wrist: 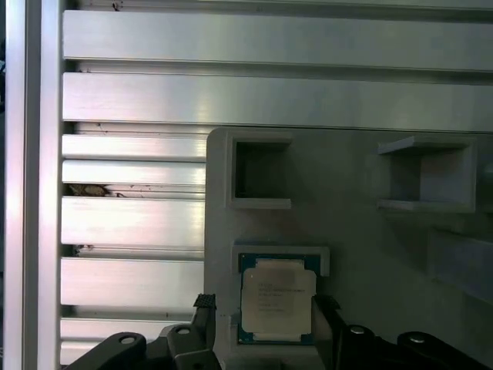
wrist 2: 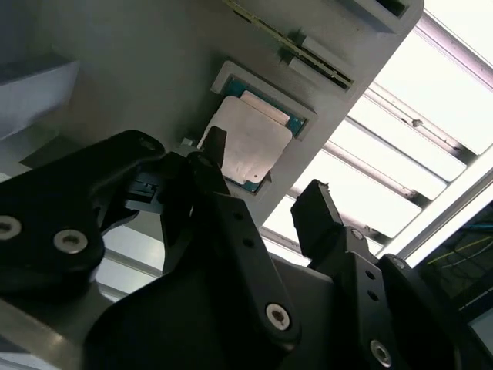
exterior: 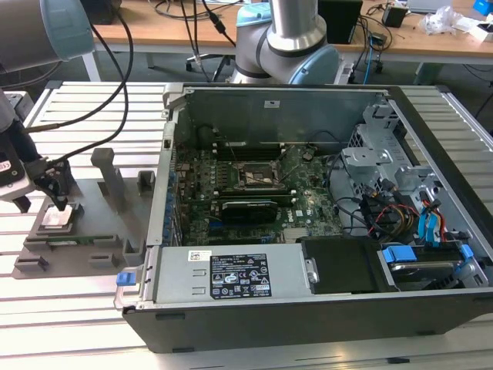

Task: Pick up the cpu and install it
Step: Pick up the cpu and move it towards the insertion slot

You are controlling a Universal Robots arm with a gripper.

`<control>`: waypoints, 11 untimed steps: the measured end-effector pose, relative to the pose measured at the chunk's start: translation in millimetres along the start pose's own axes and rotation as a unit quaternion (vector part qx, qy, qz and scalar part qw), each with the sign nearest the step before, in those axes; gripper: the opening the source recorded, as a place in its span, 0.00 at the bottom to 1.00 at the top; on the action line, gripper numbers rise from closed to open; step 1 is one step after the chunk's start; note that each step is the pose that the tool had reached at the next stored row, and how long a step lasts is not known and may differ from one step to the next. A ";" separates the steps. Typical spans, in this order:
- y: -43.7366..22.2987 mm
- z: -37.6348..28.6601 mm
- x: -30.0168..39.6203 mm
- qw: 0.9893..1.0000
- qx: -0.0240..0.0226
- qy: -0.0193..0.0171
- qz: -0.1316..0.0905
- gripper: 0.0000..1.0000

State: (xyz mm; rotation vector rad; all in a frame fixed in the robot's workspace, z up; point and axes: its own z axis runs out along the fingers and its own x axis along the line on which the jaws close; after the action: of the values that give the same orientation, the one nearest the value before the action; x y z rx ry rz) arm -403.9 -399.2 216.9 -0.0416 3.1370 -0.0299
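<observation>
Step in hand: pickup of the cpu, at the approach to grasp. Nothing is lifted yet.

1. Counter (exterior: 77, 324): ribbed aluminium slats, bright and reflective, running under and around my claw.
2. Computer case (exterior: 308, 308): black sheet metal, side open, green board exposed. Its black square socket frame (exterior: 258, 176) lies well apart from my claw.
3. Tray (exterior: 100, 231): matte grey plastic with upright posts and square pockets, directly beneath my claw.
4. Claw (wrist 2: 262, 173): black, angular, bolted links. Its fingers (wrist 2: 312, 208) stand apart, one on each side of the chip. I cannot tell whether either tip touches it.
5. Cpu (wrist: 277, 297): thin, square, with a flat silvery lid over a coloured rim. It sits level in a shallow tray pocket, between and just below my fingertips.

Judgement: the grasp calls for the tips kept square to two opposite edges and closing gently. The chip is thin, smooth and offers little to grip.
</observation>
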 end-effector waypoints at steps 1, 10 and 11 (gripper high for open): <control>0.0 0.0 0.0 1.000 0.000 0.000 0.000 0.65; -1.6 18.0 -9.6 1.000 0.000 0.002 -0.003 0.65; -1.6 19.9 -10.3 1.000 0.000 0.002 -0.003 0.65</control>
State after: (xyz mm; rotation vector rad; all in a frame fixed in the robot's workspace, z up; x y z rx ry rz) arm -393.4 -400.8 197.1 -0.0511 3.1407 -0.0299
